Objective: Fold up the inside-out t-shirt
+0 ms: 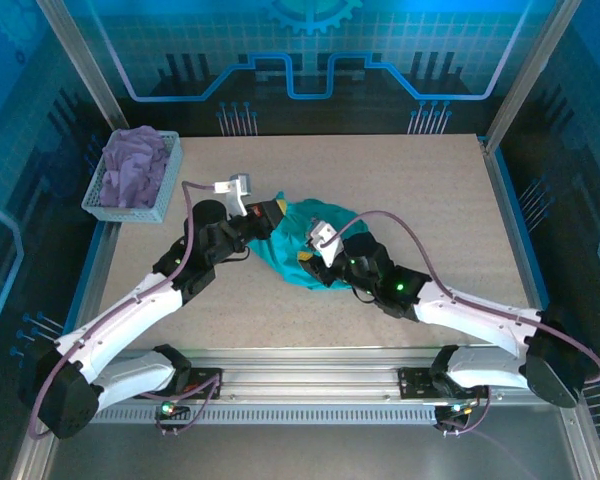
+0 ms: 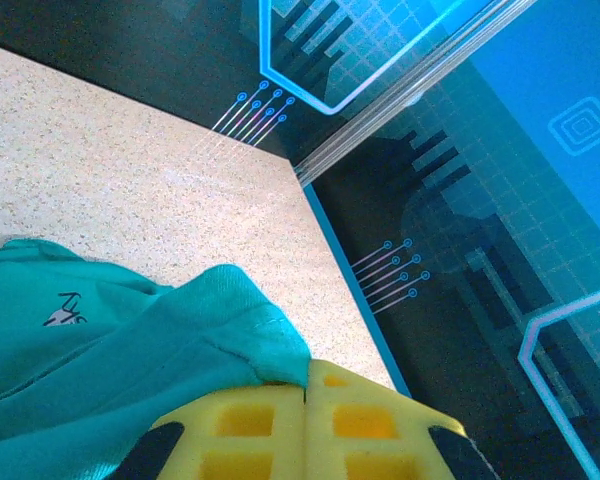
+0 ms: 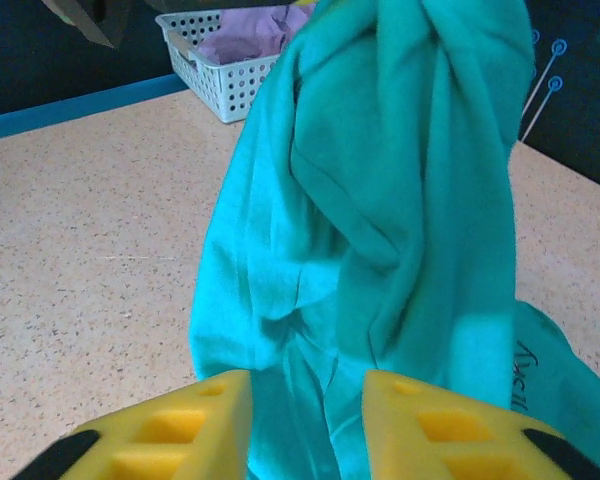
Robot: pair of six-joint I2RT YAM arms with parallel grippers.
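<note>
The inside-out t-shirt [image 1: 305, 250] is a teal bunch in the middle of the table. In the left wrist view, a hemmed edge of the t-shirt [image 2: 130, 340] is pinched between my left gripper's [image 2: 307, 378] yellow fingers, which are pressed together. From above, the left gripper [image 1: 270, 216] sits at the bunch's upper left. The right wrist view shows the t-shirt [image 3: 380, 200] hanging up as a twisted column of cloth. My right gripper [image 3: 307, 388] is open, its fingers standing apart with a fold of teal cloth between them. The top view has the right gripper [image 1: 318, 246] over the cloth's middle.
A white basket [image 1: 165, 185] holding a lavender garment [image 1: 135, 165] stands at the table's far left; the basket [image 3: 215, 85] is also behind the shirt in the right wrist view. The table's blue right edge [image 2: 350, 290] runs close to the left gripper's view.
</note>
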